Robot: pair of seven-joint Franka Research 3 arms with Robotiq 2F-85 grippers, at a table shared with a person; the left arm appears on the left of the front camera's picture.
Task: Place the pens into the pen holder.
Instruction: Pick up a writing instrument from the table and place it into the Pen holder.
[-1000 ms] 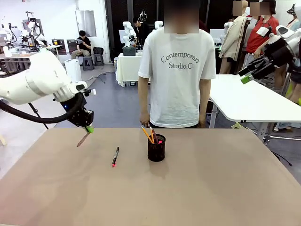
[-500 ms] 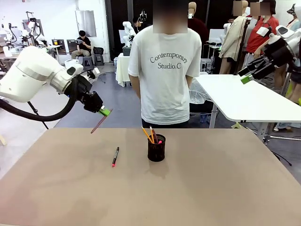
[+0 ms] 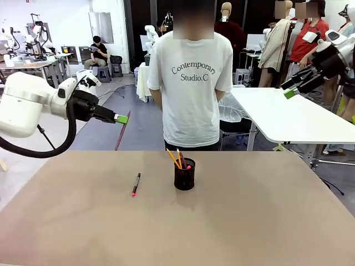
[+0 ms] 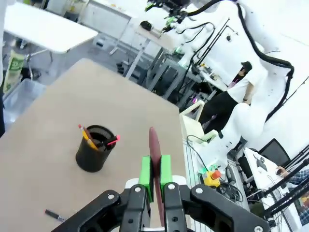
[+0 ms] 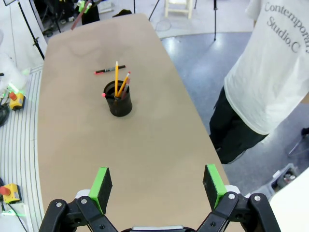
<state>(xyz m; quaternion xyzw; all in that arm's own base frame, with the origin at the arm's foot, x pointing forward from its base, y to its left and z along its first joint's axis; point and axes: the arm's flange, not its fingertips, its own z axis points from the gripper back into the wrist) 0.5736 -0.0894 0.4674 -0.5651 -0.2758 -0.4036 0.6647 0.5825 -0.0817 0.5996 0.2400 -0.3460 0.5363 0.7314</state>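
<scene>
My left gripper (image 3: 122, 118) hangs above the table's far left edge, shut on a reddish-brown pen (image 3: 120, 136) that points down from the pads. The left wrist view has that pen (image 4: 154, 147) clamped between the green pads of the gripper (image 4: 155, 168). The black mesh pen holder (image 3: 184, 174) stands mid-table with several pens in it, to the right of my left gripper. A black pen with a pink tip (image 3: 136, 184) lies flat to its left. My right gripper (image 3: 290, 90) is open, high at the far right, and empty (image 5: 158, 181). Well to its left stand the holder (image 5: 119, 103) and the black pen (image 5: 108, 69).
A person in a white T-shirt (image 3: 191, 88) stands at the table's far edge, hands behind the back. A white table (image 3: 294, 119) stands beyond the right corner. The brown tabletop (image 3: 222, 221) is bare in front of the holder.
My left arm rose from the table's left edge with the reddish-brown pen and swung it up and to the right. The person stepped left. My right arm stayed still.
</scene>
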